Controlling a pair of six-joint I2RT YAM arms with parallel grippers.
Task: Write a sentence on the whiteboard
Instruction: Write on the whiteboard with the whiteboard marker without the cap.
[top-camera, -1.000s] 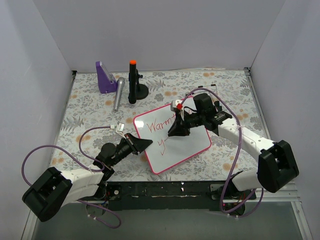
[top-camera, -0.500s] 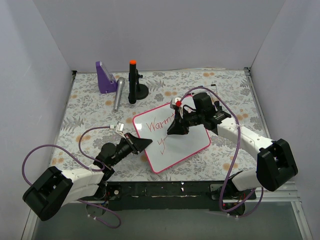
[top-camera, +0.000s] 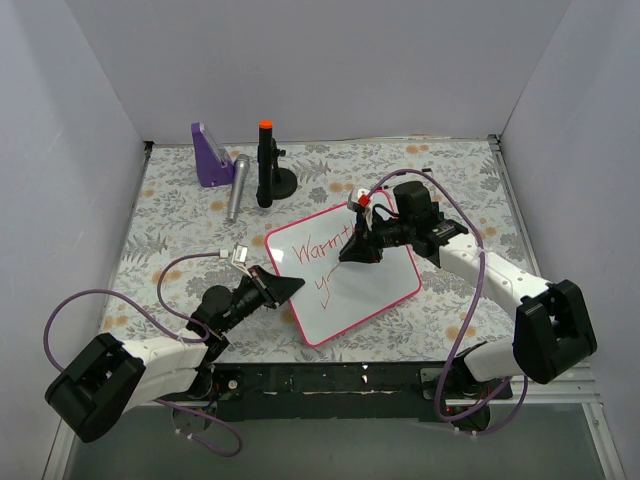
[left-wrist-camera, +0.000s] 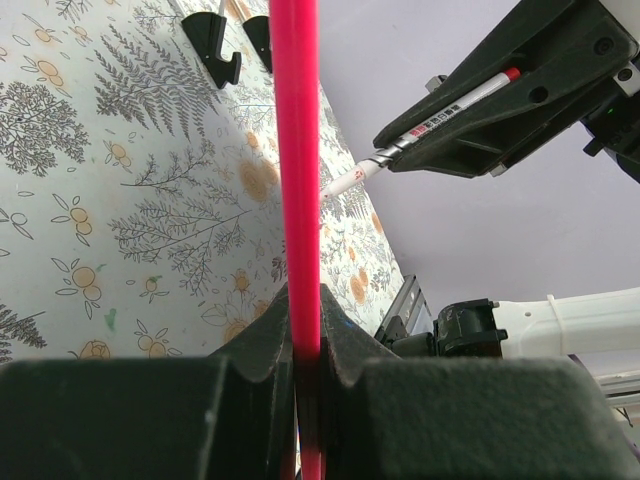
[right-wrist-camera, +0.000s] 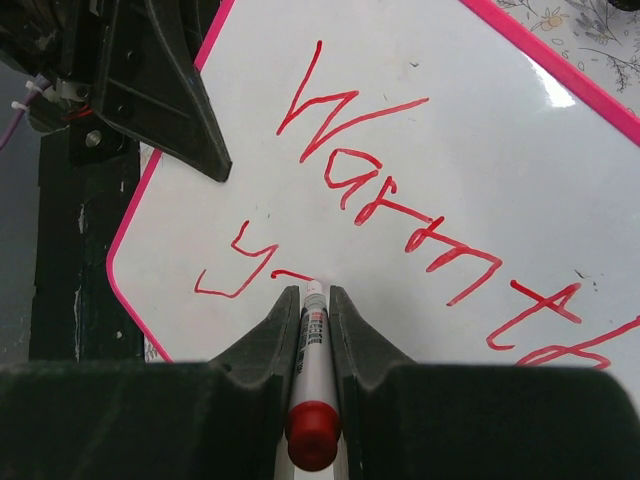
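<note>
Two hands share this: the left hand (top-camera: 283, 288) pinches the whiteboard (top-camera: 380, 285) by its pink frame, holding it up above the tabletop (top-camera: 180, 230); the right hand (top-camera: 350, 256) clamps a marker (right-wrist-camera: 313, 335), tip on the sentence (top-camera: 318, 248) just ahead. Light, even pressure seems best.

From above, the right gripper (top-camera: 348, 256) covers the end of line 1 of the sentence (top-camera: 320, 248) on the whiteboard (top-camera: 375, 288), and line 2 is too small to read; in the right wrist view line 1 runs off the right edge, and the marker (right-wrist-camera: 313, 325) is half hidden between the fingers (right-wrist-camera: 250, 350). In the left wrist view the whiteboard shows edge-on, a blurred pink strip, its writing face hidden.
</note>
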